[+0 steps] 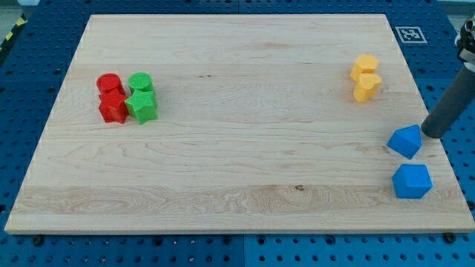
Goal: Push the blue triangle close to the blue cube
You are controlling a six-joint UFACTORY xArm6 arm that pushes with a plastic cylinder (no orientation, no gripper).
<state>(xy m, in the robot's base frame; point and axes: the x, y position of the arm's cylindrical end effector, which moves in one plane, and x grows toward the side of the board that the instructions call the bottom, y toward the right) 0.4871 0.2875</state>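
Your blue triangle sits at lower right of the frame, just above the blue cube; near but apart, a thin strip of counter showing between them. My tip is just right of the triangle's upper edge, touching or nearly so, hard to tell. No claw on this rig, just a bare rod, so nothing opens, closes or holds anything. Tip placement makes sense only partly: from the upper right, a push would drive the triangle down-left, so I'd judge it needs a more downward line to close on the cube rather than slide past it. Task looks nearly done already. Two yellow blocks at upper right and the red and green cluster at far left are clear of the path.
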